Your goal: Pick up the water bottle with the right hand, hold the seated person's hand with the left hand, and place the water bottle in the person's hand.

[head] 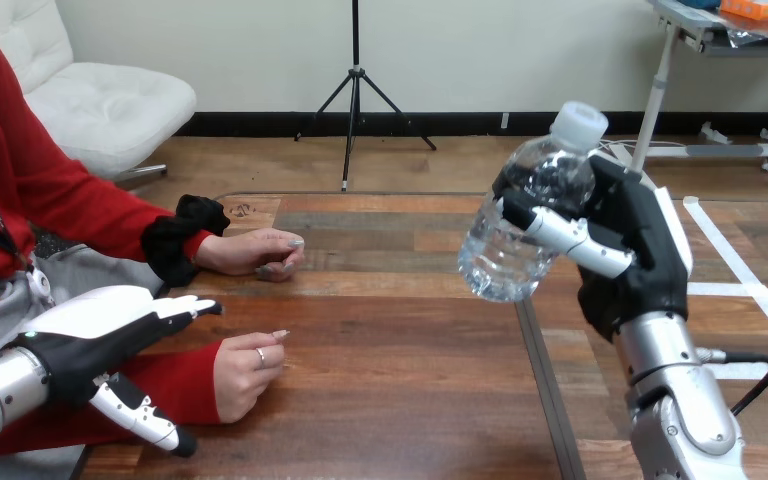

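My right hand point(635, 240) is shut on a clear water bottle point(525, 225) with a white cap, held tilted above the table at the right. My left hand point(100, 340) hovers open at the lower left, fingers straight, over the person's red sleeve. It is just left of the person's nearer hand point(245, 370), which rests loosely curled on the table; I cannot tell whether the two touch. The person's farther hand point(260, 252) lies on the table behind it, also curled.
The wooden table point(400, 370) has a seam running down its right part near my right forearm. The person sits at the left side, with both forearms on the tabletop.
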Action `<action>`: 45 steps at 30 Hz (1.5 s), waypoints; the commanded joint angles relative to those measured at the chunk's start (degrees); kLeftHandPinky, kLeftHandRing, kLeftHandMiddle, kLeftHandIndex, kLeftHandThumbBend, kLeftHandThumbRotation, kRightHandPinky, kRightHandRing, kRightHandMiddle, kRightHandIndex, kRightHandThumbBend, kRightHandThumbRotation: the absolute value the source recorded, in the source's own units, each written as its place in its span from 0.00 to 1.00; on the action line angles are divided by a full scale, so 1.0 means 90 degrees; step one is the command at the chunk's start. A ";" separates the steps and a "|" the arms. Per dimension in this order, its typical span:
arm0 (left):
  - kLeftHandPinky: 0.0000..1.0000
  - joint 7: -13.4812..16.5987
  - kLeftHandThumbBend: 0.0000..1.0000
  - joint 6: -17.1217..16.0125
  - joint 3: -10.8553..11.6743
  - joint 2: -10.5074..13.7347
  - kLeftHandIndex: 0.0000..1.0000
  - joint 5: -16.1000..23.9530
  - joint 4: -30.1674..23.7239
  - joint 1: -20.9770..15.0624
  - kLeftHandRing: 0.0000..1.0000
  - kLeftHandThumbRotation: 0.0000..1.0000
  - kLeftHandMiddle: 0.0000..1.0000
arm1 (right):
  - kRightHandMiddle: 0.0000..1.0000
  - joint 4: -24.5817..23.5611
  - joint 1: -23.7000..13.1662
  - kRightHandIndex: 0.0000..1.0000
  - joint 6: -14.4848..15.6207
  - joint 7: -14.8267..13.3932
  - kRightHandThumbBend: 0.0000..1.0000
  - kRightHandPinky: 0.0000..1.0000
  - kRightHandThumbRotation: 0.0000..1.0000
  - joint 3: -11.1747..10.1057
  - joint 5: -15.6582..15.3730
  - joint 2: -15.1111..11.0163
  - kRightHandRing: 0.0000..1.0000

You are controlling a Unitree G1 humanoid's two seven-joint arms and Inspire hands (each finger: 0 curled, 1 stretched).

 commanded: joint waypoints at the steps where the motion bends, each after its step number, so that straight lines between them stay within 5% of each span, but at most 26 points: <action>1: 0.93 0.0326 1.00 0.0009 -0.0164 0.0018 0.96 0.0113 0.0285 -0.0674 0.97 0.38 0.99 | 0.35 -0.0551 -0.0430 0.35 0.0009 -0.0056 0.77 0.31 0.00 -0.0006 -0.0004 -0.0061 0.32; 21: 0.91 0.0883 1.00 0.0291 -0.0634 -0.0128 0.94 0.0461 0.0861 -0.1011 0.94 0.33 0.96 | 0.34 -0.0957 -0.0377 0.35 0.0292 -0.0091 0.74 0.30 0.00 0.0005 0.0048 -0.0035 0.32; 45: 0.78 0.1339 1.00 0.0754 -0.0837 -0.0249 0.79 0.0575 0.0360 -0.0879 0.80 0.25 0.80 | 0.33 -0.1214 -0.0347 0.34 0.0461 -0.0146 0.74 0.29 0.00 0.0033 0.0019 -0.0008 0.30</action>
